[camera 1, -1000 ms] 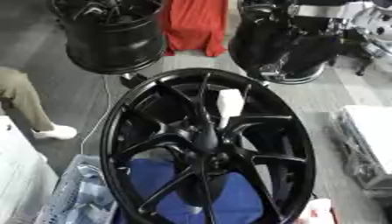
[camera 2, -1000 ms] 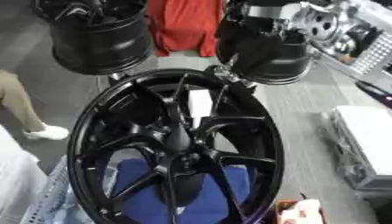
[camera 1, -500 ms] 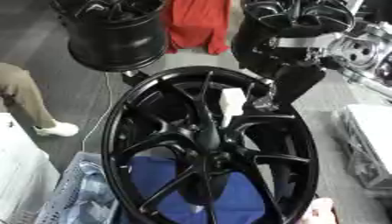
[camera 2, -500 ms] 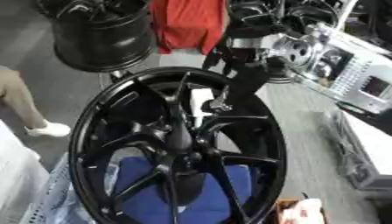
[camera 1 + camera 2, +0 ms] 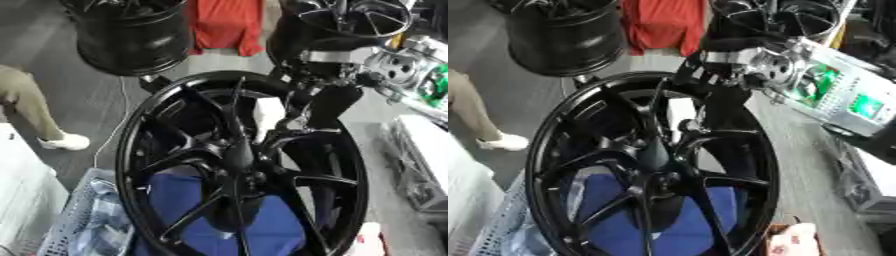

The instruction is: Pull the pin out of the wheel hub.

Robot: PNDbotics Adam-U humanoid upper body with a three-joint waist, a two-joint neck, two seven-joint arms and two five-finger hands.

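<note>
A large black wheel hub (image 5: 140, 150) with thin spokes fills the middle of both views, lying over a blue cloth (image 5: 271, 220). A small white piece (image 5: 267, 112) shows between its upper spokes. I cannot tell whether it is the pin. My right arm, with a silver joint (image 5: 772, 62), comes in from the upper right. Its black hand (image 5: 325, 102) hangs over the rim's upper right, right beside the white piece. The hand blends into the black spokes. My left hand shows in neither view.
Two more black wheels (image 5: 131, 35) (image 5: 346, 22) stand at the back with a red cloth (image 5: 226, 22) between them. A person's leg and white shoe (image 5: 66, 142) are at the left. A mesh basket (image 5: 83, 227) sits lower left, a silver device (image 5: 833, 95) at right.
My right arm has come in from the upper right and lowered its hand onto the wheel's upper spokes, close to the white piece. The wheel has stayed put.
</note>
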